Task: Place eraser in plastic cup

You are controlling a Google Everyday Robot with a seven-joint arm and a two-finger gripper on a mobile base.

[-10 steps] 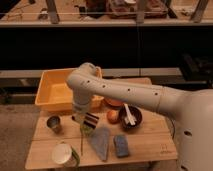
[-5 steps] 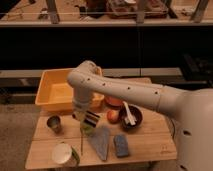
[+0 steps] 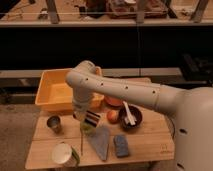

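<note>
My gripper (image 3: 84, 115) hangs from the white arm over the left middle of the wooden table (image 3: 150, 150). It is shut on the eraser (image 3: 92, 118), a small block with dark and pale stripes, held tilted. The light-green plastic cup (image 3: 86, 128) stands just below the eraser and gripper, and they partly hide it. I cannot tell whether the eraser touches the cup's rim.
A yellow bin (image 3: 52, 92) stands at the back left. A dark metal cup (image 3: 54, 123) is left of the gripper and a white-topped round container (image 3: 64, 154) is at the front left. A grey cloth (image 3: 100, 141) and a blue sponge (image 3: 121, 145) lie in front. A dark bowl with a spoon (image 3: 131, 116), an orange (image 3: 113, 116) and a red plate (image 3: 114, 101) are to the right.
The arm's elbow has barely moved. The gripper stays over the green cup with the eraser in it.
</note>
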